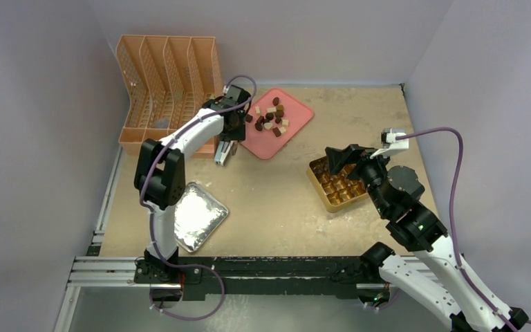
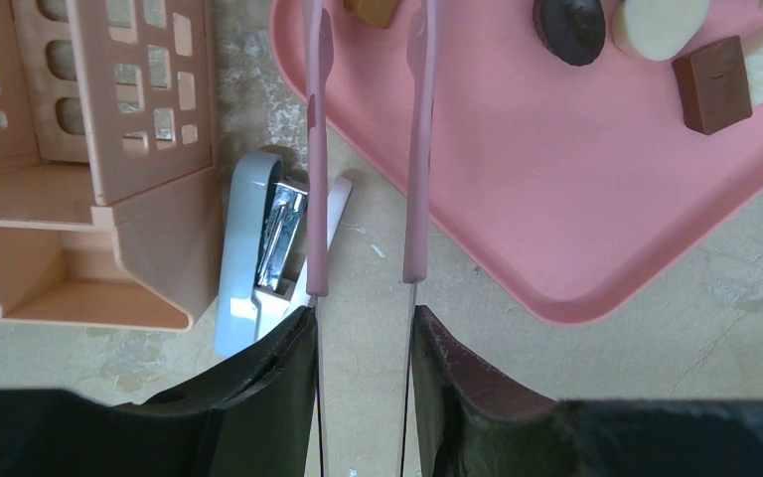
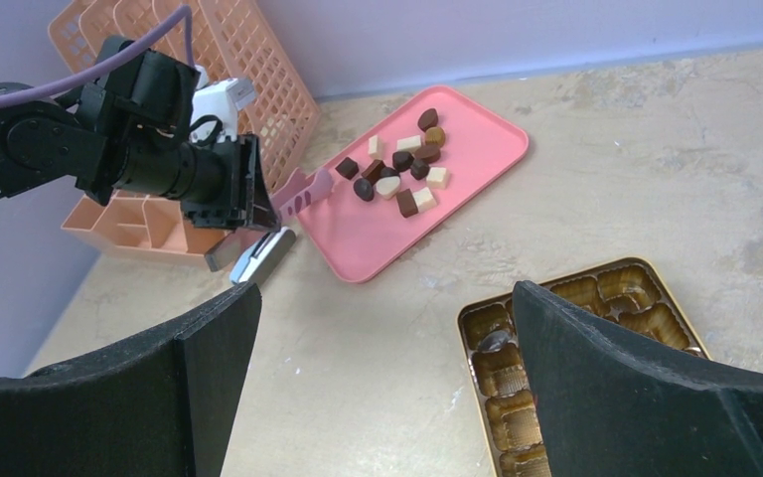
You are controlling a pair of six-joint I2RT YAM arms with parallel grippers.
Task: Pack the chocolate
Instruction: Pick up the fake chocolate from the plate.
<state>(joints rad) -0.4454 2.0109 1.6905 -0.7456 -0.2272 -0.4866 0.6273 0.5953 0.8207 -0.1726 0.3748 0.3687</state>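
The left pincer (image 2: 363, 328) clamps a pair of pink tongs (image 2: 316, 199), its black fingers pressing the two blades from outside. The tongs' tips reach over the rim of the pink tray (image 2: 556, 199). The chocolate (image 1: 271, 117), in dark brown, reddish-brown and cream pieces, lies loose in a cluster on that tray. None of it is between the blades. A white stapler (image 2: 258, 248) lies on the table (image 1: 269, 207) just beside the tongs, between the tray and a peach file rack (image 1: 166, 90). The right pincer (image 3: 385, 293), spread wide and holding nothing, hangs above the gold gridded box (image 3: 596, 288), well apart from the tray. A foil pan (image 1: 197, 218) sits near the left arm.
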